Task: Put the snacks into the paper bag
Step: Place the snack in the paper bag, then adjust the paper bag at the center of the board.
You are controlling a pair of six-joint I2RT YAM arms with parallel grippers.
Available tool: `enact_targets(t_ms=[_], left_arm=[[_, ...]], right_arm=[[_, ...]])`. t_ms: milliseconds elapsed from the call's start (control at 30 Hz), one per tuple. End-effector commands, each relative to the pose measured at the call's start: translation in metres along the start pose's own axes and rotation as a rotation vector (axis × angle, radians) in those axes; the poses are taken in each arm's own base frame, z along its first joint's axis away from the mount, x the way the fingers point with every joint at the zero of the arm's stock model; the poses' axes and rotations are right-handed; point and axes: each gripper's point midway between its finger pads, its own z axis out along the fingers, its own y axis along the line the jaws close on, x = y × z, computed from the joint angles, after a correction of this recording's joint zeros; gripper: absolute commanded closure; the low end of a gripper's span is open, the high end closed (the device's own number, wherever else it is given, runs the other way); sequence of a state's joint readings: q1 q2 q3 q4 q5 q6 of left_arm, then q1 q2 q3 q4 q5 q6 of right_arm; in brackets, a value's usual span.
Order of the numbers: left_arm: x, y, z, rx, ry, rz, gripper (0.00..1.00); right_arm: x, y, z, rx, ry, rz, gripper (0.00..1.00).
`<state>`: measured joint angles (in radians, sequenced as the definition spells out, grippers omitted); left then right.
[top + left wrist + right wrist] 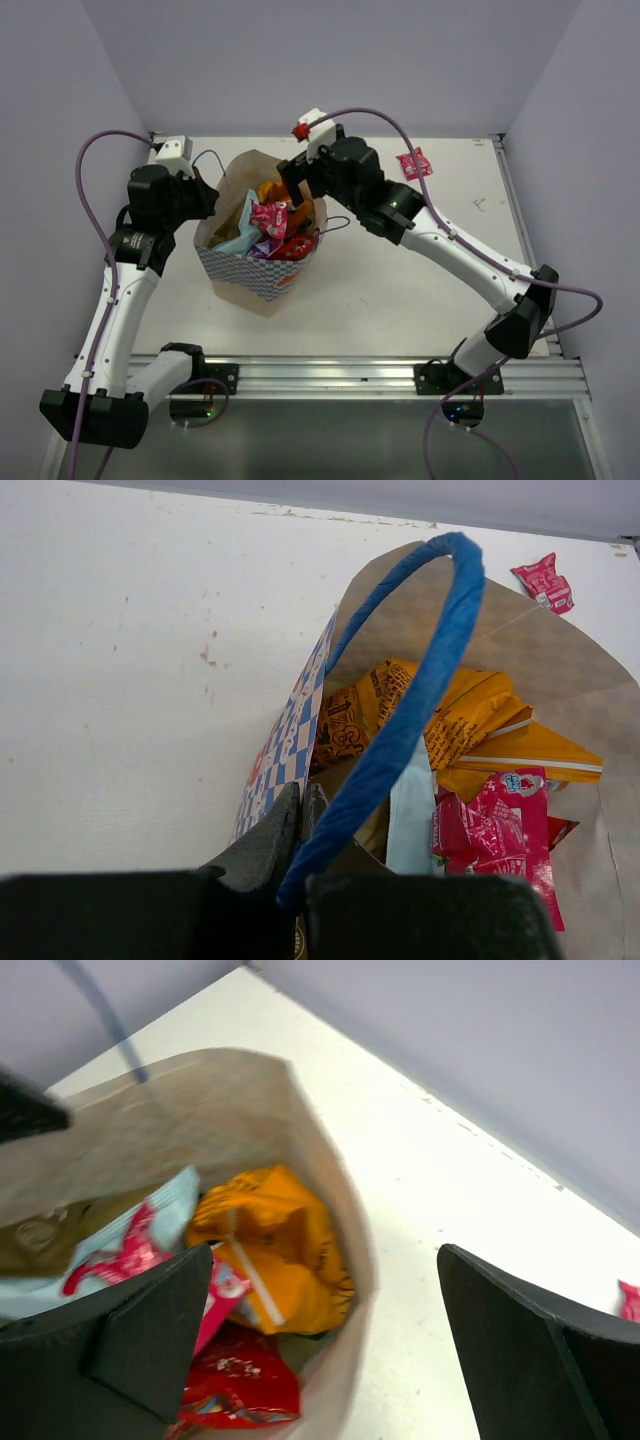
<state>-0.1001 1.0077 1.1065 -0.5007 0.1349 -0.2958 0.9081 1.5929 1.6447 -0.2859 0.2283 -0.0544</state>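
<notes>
The checkered paper bag [250, 275] stands upright on the left half of the table, its mouth open. Inside lie several snacks: an orange chip bag [275, 1250], a red bag [235, 1390], a light-blue bag [120, 1250] and a pink pack [500, 820]. My left gripper [300, 815] is shut on the bag's left rim, with the blue cord handle [420, 700] arching in front of it. My right gripper [325, 1360] hangs wide open over the bag's right rim [350, 1260], holding nothing. One small pink packet [414, 163] lies on the table at the back right.
The white table [400, 280] is walled in by lilac panels at the back and both sides. A metal rail [330, 375] runs along the near edge by the arm bases. Purple cables loop above both arms.
</notes>
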Motion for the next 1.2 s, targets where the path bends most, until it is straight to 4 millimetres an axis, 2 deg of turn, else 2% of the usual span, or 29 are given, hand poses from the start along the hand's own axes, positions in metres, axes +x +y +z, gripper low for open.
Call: enact_targets(t_ms=[0,33,67,100,133,167,200,267,333,400,433,467,500,533,567,633,667,700,767,800,833,900,967,1033,1167], left_arm=[[-0.019,-0.005,-0.008,0.021,-0.075,0.014,0.98],[-0.019,-0.005,-0.008,0.017,-0.074,0.020,0.98],[-0.019,0.000,-0.009,-0.008,-0.071,0.036,0.99],[-0.023,0.005,-0.010,-0.042,-0.087,0.036,1.00],[-0.027,0.013,-0.015,-0.091,-0.094,0.047,1.00],[-0.032,0.029,-0.017,-0.183,-0.115,0.047,1.00],[-0.034,0.036,-0.020,-0.223,-0.124,0.047,1.00],[-0.036,0.042,-0.020,-0.261,-0.135,0.041,1.00],[-0.031,0.040,-0.012,-0.245,-0.110,0.025,1.00],[-0.023,0.029,-0.003,-0.178,-0.079,0.000,1.00],[-0.019,0.022,0.005,-0.135,-0.067,-0.032,1.00],[-0.013,-0.003,0.009,0.003,-0.035,-0.043,1.00],[-0.011,-0.015,0.011,0.063,-0.028,-0.061,1.00],[-0.013,-0.025,0.013,0.101,-0.030,-0.053,1.00],[-0.009,-0.047,0.012,0.123,-0.028,-0.010,1.00],[-0.012,-0.085,-0.001,0.204,-0.038,0.057,1.00],[-0.006,-0.116,-0.013,0.320,-0.022,0.078,1.00],[-0.010,-0.125,-0.020,0.364,-0.040,0.070,1.00],[-0.024,-0.112,-0.032,0.295,-0.108,0.067,1.00],[-0.024,-0.097,-0.033,0.217,-0.116,0.070,1.00],[-0.035,-0.061,-0.034,0.024,-0.179,0.053,1.00],[-0.029,-0.029,-0.032,-0.112,-0.159,0.027,1.00],[-0.032,0.001,-0.030,-0.149,-0.155,-0.021,1.00],[-0.028,0.021,-0.023,-0.175,-0.135,-0.049,1.00],[-0.012,0.008,-0.004,-0.088,-0.052,-0.054,1.00]], right_arm=[[-0.027,-0.074,-0.025,0.181,-0.094,0.166,0.01],[-0.024,-0.086,-0.026,0.209,-0.095,0.187,0.01],[-0.013,-0.107,-0.029,0.270,-0.083,0.210,0.01],[-0.016,-0.108,-0.032,0.274,-0.091,0.216,0.02],[-0.005,-0.125,-0.033,0.312,-0.073,0.231,0.02],[-0.002,-0.131,-0.035,0.321,-0.070,0.246,0.01],[0.004,-0.144,-0.037,0.343,-0.064,0.277,0.01],[0.015,-0.156,-0.043,0.371,-0.053,0.301,0.01],[0.032,-0.173,-0.047,0.413,-0.029,0.335,0.01],[0.044,-0.191,-0.053,0.454,-0.018,0.376,0.01],[0.055,-0.194,-0.053,0.459,0.000,0.388,0.02],[0.060,-0.197,-0.054,0.467,0.005,0.411,0.01],[0.067,-0.207,-0.056,0.485,0.010,0.427,0.01],[0.077,-0.206,-0.054,0.476,0.029,0.438,0.01],[0.081,-0.208,-0.054,0.476,0.030,0.457,0.01],[0.089,-0.213,-0.055,0.480,0.035,0.471,0.01],[0.092,-0.214,-0.054,0.482,0.043,0.473,0.01],[0.094,-0.217,-0.054,0.488,0.046,0.475,0.02],[0.097,-0.220,-0.054,0.498,0.054,0.479,0.01],[0.099,-0.223,-0.055,0.505,0.055,0.482,0.01],[0.100,-0.225,-0.055,0.508,0.056,0.484,0.02],[0.104,-0.228,-0.056,0.518,0.064,0.491,0.02],[0.107,-0.231,-0.056,0.524,0.070,0.497,0.02],[0.110,-0.233,-0.056,0.530,0.076,0.501,0.02],[0.118,-0.241,-0.056,0.550,0.083,0.529,0.02]])
